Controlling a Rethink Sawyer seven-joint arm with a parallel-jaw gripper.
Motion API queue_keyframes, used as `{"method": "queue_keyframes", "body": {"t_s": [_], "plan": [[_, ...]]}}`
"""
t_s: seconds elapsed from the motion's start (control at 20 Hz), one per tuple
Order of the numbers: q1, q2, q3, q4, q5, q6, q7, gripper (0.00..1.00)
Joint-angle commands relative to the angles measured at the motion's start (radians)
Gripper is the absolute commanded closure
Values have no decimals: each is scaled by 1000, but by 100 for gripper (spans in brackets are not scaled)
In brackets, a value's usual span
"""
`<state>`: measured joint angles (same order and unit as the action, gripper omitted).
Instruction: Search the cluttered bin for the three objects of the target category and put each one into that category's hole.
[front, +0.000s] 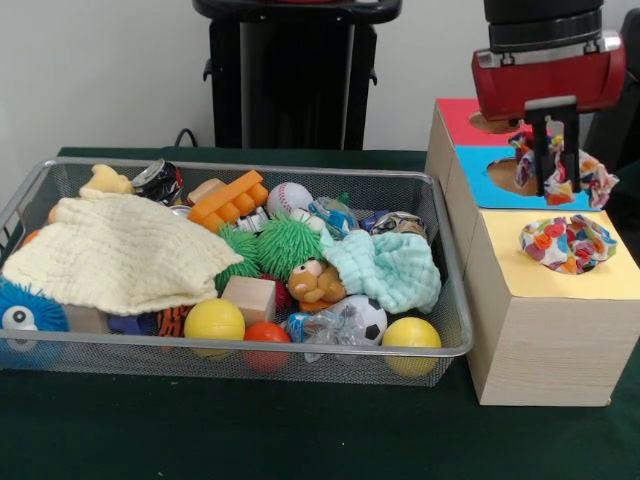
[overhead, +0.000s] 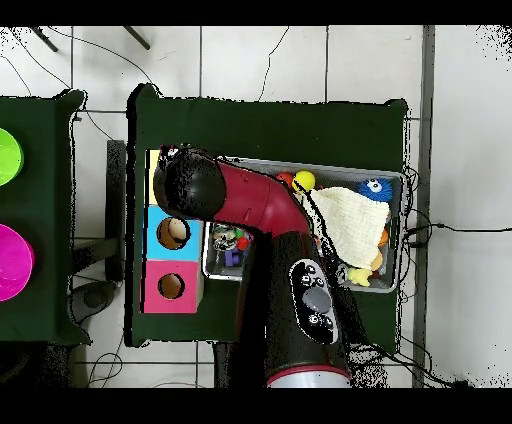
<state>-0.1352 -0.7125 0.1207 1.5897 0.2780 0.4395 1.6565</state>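
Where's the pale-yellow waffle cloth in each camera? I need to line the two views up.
Front view: the pale-yellow waffle cloth lies over the toys at the wire basket's left end.
Overhead view: it is at the basket's right end, beside the red arm.
Shared landmark: the blue-topped box.

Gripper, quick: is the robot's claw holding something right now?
The gripper is closed on a flowery cloth, held up over the boxes. Another flowery cloth sits on the yellow box top.
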Motion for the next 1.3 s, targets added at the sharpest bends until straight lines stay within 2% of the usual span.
{"method": "queue_keyframes", "body": {"t_s": [0.05,0.2,0.55,0.9,1.1,1.3], "plan": [[20,119,66,21,52,-157,250,100],[42,146,39,-7,66,-165,255,100],[55,199,34,-5,75,-244,244,100],[128,257,-82,-41,71,-115,241,100],[181,281,-173,-66,55,18,248,100],[206,307,-217,-85,60,108,271,100]]}}
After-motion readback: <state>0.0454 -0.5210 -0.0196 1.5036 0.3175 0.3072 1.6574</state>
